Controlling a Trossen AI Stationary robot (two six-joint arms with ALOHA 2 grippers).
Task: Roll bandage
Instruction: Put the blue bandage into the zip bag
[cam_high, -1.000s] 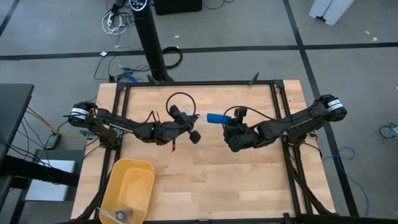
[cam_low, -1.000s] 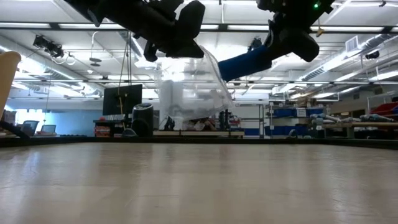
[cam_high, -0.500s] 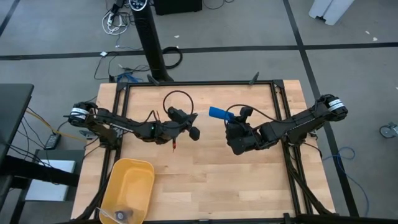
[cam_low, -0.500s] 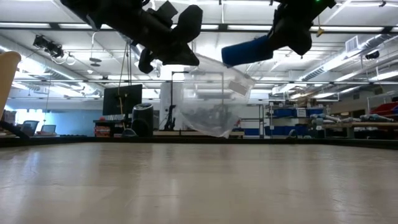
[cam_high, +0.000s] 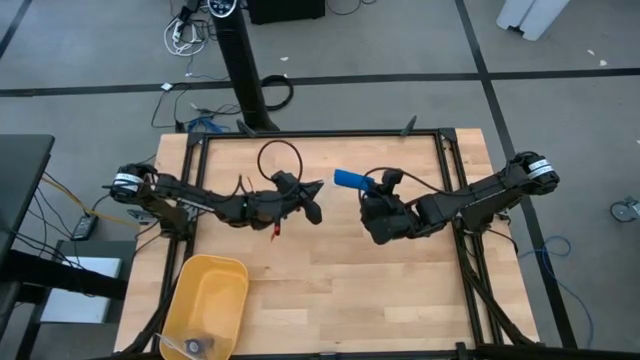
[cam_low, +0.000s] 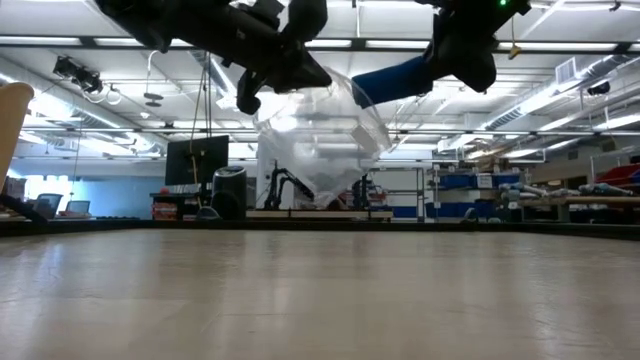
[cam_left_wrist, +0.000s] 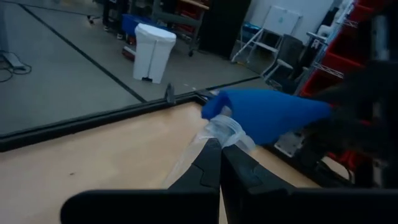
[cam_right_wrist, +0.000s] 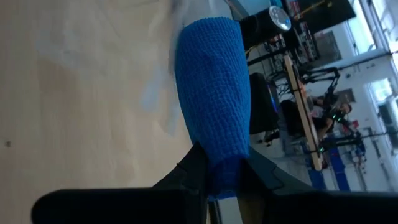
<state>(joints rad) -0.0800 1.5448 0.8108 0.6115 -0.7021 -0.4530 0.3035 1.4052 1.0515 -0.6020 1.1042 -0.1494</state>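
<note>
The bandage (cam_high: 349, 180) is a compact bright blue roll held above the table's middle by my right gripper (cam_high: 372, 190). It also shows in the low view (cam_low: 392, 80), slanting. My left gripper (cam_high: 311, 207) is shut on a clear crinkled plastic bag (cam_low: 322, 140), which hangs above the table. In the left wrist view the roll's free end (cam_left_wrist: 214, 107) lies close to the bag's top; I cannot tell whether they touch. My left gripper pinches the bag's gathered top edge (cam_left_wrist: 222, 132) between its two shut fingers. The bag hangs slack and bulging below the fingers (cam_low: 300, 60), clear of the table. My right gripper pinches one end of the bandage roll (cam_right_wrist: 222, 167) between its two fingers, which lie across it. The rest of the roll (cam_right_wrist: 213, 93) sticks out beyond the fingertips toward the left gripper. It is clear of the table.
A yellow bin (cam_high: 205, 300) stands at the table's near left corner with a small object inside; its rim shows at the low view's left edge (cam_low: 10, 110). Bare wooden tabletop (cam_high: 330, 280) lies below both grippers. A black frame rail (cam_high: 320, 134) runs along the far edge.
My left gripper has risen a little and gone slightly toward the far edge, still shut on the bag. The bag has swung out sideways and then settled back, now bulging under the fingers. My right gripper has shifted the bandage slightly toward the far edge, and its slant has changed.
</note>
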